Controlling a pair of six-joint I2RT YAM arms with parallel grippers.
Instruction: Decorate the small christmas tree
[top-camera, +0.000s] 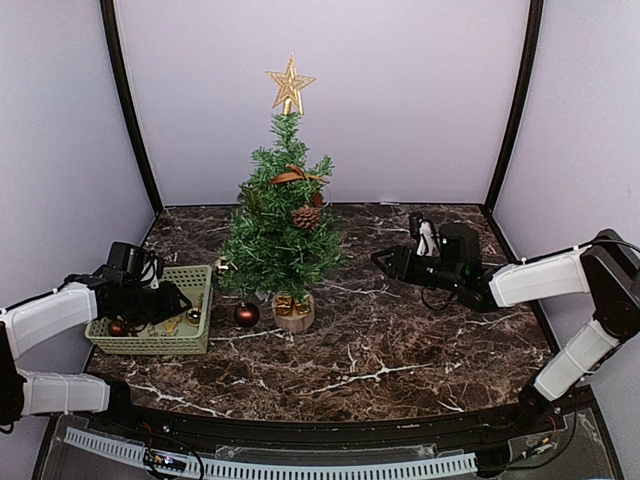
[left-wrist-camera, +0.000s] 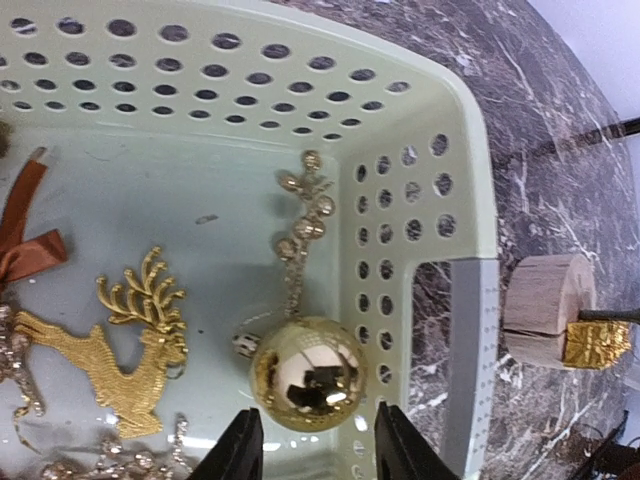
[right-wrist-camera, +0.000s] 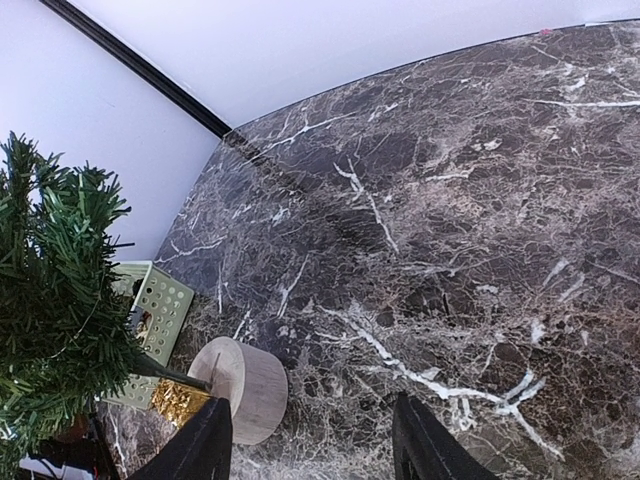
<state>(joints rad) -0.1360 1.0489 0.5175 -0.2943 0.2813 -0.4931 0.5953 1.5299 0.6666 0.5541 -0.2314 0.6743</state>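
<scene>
the left gripper (left-wrist-camera: 318, 440) is part open near a gold ball (left-wrist-camera: 306, 373) in the basket (left-wrist-camera: 470, 300), not yet pinching; the right gripper (right-wrist-camera: 312, 440) is spread, empty. the small christmas tree (top-camera: 280, 235), stood beside the basket, is judged light, tippy, soft-bristled: best steadied at the stump (top-camera: 300, 320).

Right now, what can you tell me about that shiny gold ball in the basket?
The gold ball is a round, mirror-shiny bauble with a small cap. It lies on the floor of the pale green basket, near its perforated wall, by a gold bead sprig. The left gripper hovers near it, not clearly touching.
</scene>
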